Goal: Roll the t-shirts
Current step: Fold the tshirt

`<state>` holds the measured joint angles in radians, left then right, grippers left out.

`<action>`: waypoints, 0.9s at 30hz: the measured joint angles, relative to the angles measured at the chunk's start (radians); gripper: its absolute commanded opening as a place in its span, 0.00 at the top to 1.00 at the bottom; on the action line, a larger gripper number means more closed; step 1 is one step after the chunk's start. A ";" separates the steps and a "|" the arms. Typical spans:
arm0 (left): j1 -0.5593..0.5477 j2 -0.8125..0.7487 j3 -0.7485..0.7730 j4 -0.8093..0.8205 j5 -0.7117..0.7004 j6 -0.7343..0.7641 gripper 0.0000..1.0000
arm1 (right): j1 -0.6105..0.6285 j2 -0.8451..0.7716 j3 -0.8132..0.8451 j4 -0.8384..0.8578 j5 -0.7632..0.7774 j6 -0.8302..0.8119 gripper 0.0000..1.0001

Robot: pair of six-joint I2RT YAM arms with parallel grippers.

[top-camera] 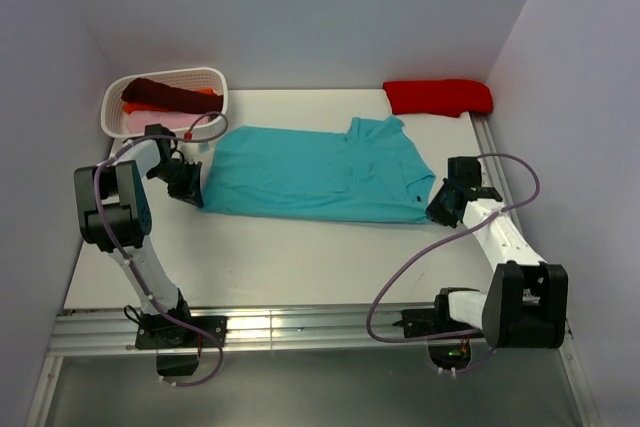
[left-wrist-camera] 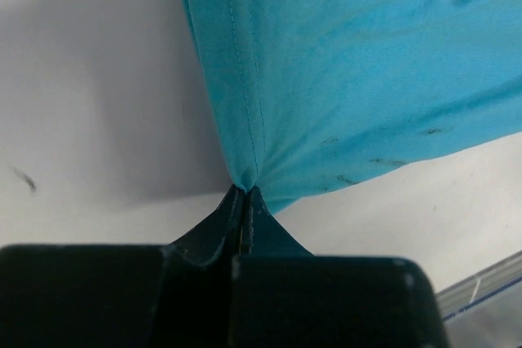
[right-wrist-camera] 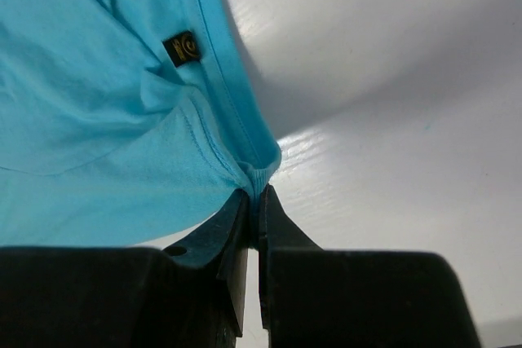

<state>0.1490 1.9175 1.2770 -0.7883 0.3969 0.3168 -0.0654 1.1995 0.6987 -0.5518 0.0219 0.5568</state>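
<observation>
Top external view: teal t-shirt [top-camera: 310,172] flat mid-table, left gripper [top-camera: 195,190] and right gripper [top-camera: 438,209] each clenched on one end. Basket [top-camera: 218,87] of shirts [top-camera: 160,94] far left, red t-shirt [top-camera: 438,97] far right; white table [top-camera: 300,257], pale walls [top-camera: 300,7].

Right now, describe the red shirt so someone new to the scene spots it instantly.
On the white table, look to the far right corner. The bright red bundled cloth t-shirt lies there alone, beyond the flat teal t-shirt. It is the only garment neither spread out nor in the white plastic basket at far left.
</observation>
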 measured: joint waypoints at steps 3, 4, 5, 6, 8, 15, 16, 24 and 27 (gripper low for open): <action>0.022 -0.037 -0.037 -0.033 -0.013 0.036 1.00 | 0.000 -0.027 0.000 -0.037 -0.021 0.003 1.00; 0.029 -0.048 -0.048 -0.047 -0.017 0.048 1.00 | 0.000 -0.037 0.000 -0.047 -0.033 0.003 1.00; 0.038 -0.063 -0.060 -0.059 -0.021 0.064 1.00 | 0.000 -0.052 0.000 -0.061 -0.050 0.007 1.00; 0.044 -0.074 -0.068 -0.068 -0.025 0.073 1.00 | 0.001 -0.068 0.000 -0.071 -0.063 0.010 1.00; 0.056 -0.100 -0.087 -0.087 -0.032 0.097 1.00 | 0.002 -0.108 0.000 -0.093 -0.085 0.019 1.00; 0.084 -0.175 -0.151 -0.134 -0.051 0.169 1.00 | 0.024 -0.192 -0.010 -0.171 -0.116 0.055 1.00; 0.087 -0.183 -0.161 -0.137 -0.055 0.175 1.00 | 0.031 -0.193 -0.011 -0.182 -0.116 0.056 1.00; 0.101 -0.249 -0.260 -0.166 -0.064 0.230 1.00 | 0.095 -0.218 -0.019 -0.292 -0.109 0.087 1.00; 0.103 -0.270 -0.291 -0.171 -0.064 0.248 1.00 | 0.124 -0.249 -0.054 -0.309 -0.109 0.099 1.00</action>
<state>0.2523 1.6478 0.9859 -0.9592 0.3325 0.5652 0.0586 0.9508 0.6449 -0.8612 -0.0872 0.6559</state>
